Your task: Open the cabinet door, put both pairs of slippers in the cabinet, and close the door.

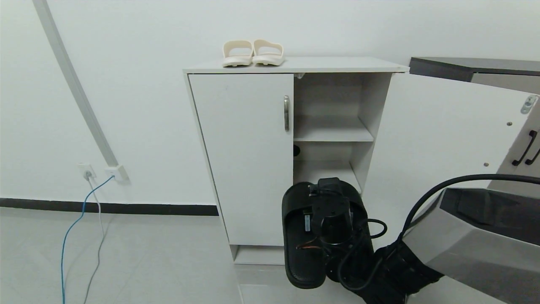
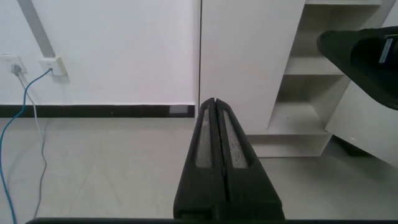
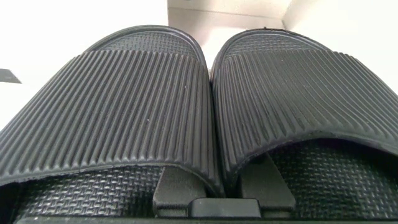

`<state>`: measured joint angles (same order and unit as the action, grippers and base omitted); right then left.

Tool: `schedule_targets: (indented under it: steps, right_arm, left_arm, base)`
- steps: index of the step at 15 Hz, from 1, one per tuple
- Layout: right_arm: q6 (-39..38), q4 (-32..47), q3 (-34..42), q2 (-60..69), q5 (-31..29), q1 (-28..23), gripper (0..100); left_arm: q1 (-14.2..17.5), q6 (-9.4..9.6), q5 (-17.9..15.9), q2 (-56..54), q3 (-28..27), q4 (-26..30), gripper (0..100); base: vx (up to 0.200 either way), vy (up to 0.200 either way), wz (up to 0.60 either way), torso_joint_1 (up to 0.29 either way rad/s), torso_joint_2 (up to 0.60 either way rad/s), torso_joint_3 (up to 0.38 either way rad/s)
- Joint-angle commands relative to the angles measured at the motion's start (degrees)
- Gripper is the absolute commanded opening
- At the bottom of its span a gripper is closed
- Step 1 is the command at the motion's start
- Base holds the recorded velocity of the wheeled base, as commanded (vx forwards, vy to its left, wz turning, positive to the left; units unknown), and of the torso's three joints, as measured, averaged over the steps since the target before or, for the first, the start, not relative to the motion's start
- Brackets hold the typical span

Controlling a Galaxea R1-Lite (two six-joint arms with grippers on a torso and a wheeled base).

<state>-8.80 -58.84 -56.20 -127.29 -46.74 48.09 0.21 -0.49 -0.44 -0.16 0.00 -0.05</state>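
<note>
The right gripper (image 1: 331, 211) pinches the black slippers (image 1: 301, 236) as a pair, one finger under each ribbed strap and clamping the inner edges together. The pair hangs just in front of the cabinet (image 1: 240, 160), with its lower shelf (image 1: 325, 171) just beyond the gripper and the open door (image 1: 443, 139) off to its right.

The grip takes only the middle edges of soft, flexible rubber, so one slipper could sag or slide free. The toes could also catch the shelf lip or the closed door's edge on the gripper's left.

The soles are woven-textured and rounded, and the cabinet panels are smooth, flat white board. The cream slippers (image 1: 253, 53) sit on top, well above the gripper. The left gripper (image 2: 216, 143) is pressed together and holds nothing.
</note>
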Motion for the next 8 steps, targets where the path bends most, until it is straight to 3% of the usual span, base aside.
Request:
schedule_targets:
  steps: [1,8]
  right_arm:
    - [0.0,0.0,0.1,-0.5,0.0,-0.7,0]
    - [0.1,-1.4,-0.2,-3.3,2.4,-1.8,0]
  left_arm:
    - [0.1,-0.04,0.0,0.2,0.0,0.0,0]
    - [0.1,0.05,0.0,0.2,0.0,0.0,0]
  base:
    - [0.000,0.000,0.00,0.000,0.00,0.000]
    - [0.000,0.000,0.00,0.000,0.00,0.000]
